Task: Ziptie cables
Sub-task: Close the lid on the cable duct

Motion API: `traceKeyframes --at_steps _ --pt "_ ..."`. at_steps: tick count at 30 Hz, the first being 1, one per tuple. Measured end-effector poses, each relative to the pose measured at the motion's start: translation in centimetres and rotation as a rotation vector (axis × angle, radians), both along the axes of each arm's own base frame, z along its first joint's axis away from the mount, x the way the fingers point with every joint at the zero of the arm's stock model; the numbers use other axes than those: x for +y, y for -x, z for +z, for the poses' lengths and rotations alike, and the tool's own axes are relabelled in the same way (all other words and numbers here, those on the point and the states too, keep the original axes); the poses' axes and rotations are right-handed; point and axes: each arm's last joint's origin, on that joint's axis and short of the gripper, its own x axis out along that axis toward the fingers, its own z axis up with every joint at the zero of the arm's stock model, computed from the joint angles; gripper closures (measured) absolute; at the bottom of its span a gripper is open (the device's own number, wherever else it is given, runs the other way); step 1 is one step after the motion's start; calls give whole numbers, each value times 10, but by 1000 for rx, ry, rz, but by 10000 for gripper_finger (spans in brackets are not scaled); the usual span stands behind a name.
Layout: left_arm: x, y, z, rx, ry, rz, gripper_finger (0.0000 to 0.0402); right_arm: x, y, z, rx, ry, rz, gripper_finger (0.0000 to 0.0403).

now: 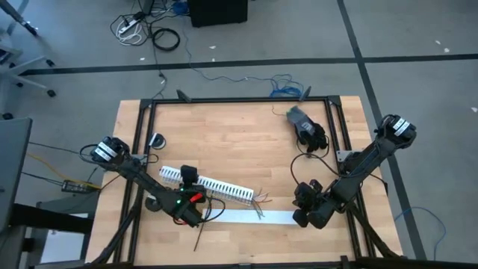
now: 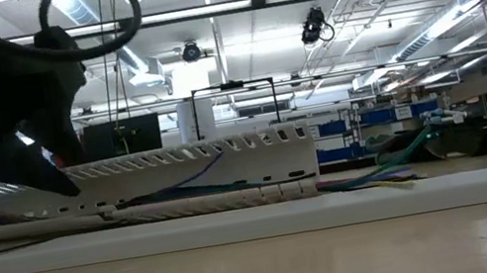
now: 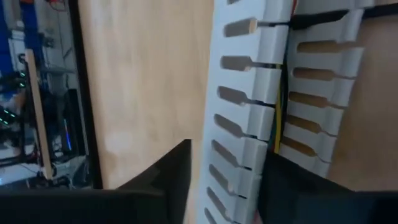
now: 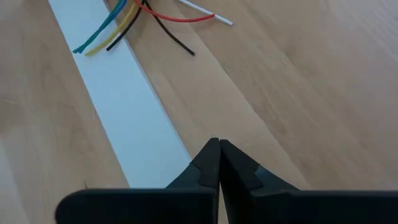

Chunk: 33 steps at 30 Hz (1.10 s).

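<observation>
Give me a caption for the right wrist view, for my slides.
Shut right gripper hovers beside a white strip, coloured cables fanned across its far end.

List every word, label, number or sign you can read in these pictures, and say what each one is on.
None can be read. The slotted white channel, the flat white strip and the coloured wires carry no print. The room behind the table in the low view shows no legible sign.

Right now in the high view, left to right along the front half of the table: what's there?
left gripper, partway along the white slotted channel → cables, their loose ends out of the channel → flat white strip → right gripper, shut, at the strip's end.
</observation>
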Motion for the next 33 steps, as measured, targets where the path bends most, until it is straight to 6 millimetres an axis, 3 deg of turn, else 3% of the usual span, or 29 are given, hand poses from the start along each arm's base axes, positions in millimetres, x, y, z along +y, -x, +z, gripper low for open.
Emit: traceKeyframes --at_steps 5,9,17,22,27,33 --pt "7 -5 -1 42 15 4 384 0 0 0 -9 14 1 402" --pt "16 -14 3 46 60 53 397 0 0 0 -9 15 1 401" --pt "62 -43 11 49 269 278 400 0 -1 1 -19 9 1 402" --pt "84 -53 10 84 332 269 400 5 1 2 -42 -8 17 402" --pt "94 -58 10 103 355 221 392 11 5 2 -50 -9 45 401" --pt "95 -59 10 92 360 220 331 13 8 2 -64 6 52 402"
